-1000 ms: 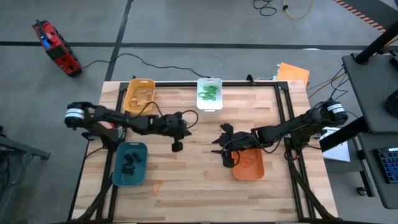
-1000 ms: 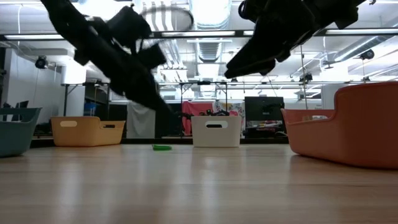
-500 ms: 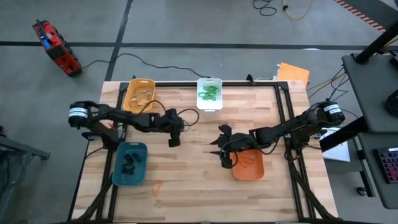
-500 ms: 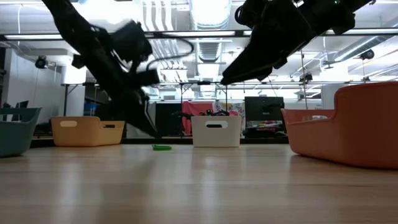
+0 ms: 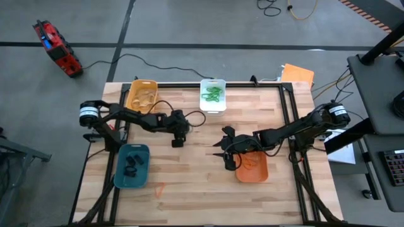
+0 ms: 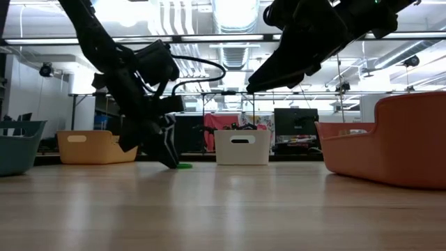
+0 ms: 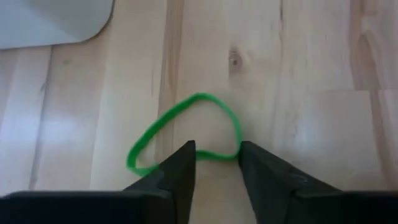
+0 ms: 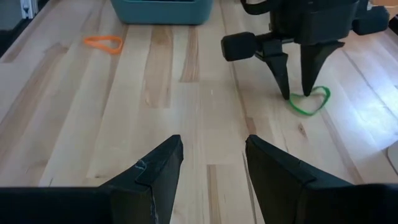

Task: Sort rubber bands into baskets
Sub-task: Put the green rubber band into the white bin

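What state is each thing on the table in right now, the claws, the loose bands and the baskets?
Left claw: open, tips straddling the green band.
Green band: flat on the table.
Right claw: open, empty, beside the orange basket.
Orange band: loose on the table.
White basket: holds green bands.
Teal basket: holds dark bands.

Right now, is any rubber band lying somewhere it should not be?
Yes, two lie loose on the table: a green rubber band under the open left gripper, and an orange rubber band near the teal basket.
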Tool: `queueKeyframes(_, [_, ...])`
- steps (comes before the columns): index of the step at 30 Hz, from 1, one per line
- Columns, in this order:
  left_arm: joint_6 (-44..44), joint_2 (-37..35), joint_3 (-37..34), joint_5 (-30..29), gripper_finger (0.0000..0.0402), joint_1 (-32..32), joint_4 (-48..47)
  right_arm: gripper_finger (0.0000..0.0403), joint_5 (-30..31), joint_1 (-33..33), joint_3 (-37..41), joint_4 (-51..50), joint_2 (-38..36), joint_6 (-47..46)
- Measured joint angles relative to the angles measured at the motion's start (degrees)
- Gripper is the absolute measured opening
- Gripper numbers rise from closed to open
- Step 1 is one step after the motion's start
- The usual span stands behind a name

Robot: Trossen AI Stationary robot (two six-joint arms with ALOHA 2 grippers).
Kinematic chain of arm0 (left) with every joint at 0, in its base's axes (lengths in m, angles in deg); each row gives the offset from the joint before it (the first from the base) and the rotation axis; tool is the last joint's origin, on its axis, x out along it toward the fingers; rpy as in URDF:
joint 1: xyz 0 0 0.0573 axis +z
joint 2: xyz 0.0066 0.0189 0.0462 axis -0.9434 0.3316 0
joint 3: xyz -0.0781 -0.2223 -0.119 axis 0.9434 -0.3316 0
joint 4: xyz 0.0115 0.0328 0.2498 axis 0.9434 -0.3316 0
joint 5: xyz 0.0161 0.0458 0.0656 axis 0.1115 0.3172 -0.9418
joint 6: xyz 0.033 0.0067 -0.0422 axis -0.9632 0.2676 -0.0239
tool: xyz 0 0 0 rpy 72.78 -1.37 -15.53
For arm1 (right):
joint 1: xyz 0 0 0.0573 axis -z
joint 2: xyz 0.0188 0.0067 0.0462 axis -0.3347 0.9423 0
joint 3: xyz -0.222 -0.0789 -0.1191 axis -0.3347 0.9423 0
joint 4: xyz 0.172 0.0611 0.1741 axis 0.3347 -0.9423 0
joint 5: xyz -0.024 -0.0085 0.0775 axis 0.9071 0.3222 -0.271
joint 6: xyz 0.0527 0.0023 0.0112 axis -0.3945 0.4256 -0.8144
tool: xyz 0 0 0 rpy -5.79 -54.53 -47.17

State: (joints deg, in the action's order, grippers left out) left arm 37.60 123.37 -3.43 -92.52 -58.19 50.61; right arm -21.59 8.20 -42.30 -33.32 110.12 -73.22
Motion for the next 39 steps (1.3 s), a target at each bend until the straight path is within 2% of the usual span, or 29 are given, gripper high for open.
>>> queueKeyframes(6, [0.5,-0.1,-0.1,0.8,0.0012,-0.1,-0.2,0.0171,0.0,0.0,0.0,0.0,0.0,-0.1])
queueKeyframes(11, [2.6,-1.0,-0.2,3.7,0.0002,-0.3,-0.4,0.0171,0.0,0.0,0.0,0.0,0.0,-0.3])
queueKeyframes(17, [4.8,-6.0,-0.7,7.8,0.0000,-2.9,-1.5,0.0171,0.0,0.0,0.0,0.0,0.0,-0.9])
queueKeyframes(32, [11.4,-20.7,-1.3,7.7,0.0000,-11.2,0.2,0.0171,0.0,0.0,0.0,0.9,0.6,-1.6])
queueKeyframes(39, [16.4,-22.7,-1.3,7.1,0.0000,-14.4,2.4,0.0171,1.0,0.0,0.0,11.2,4.2,0.7])
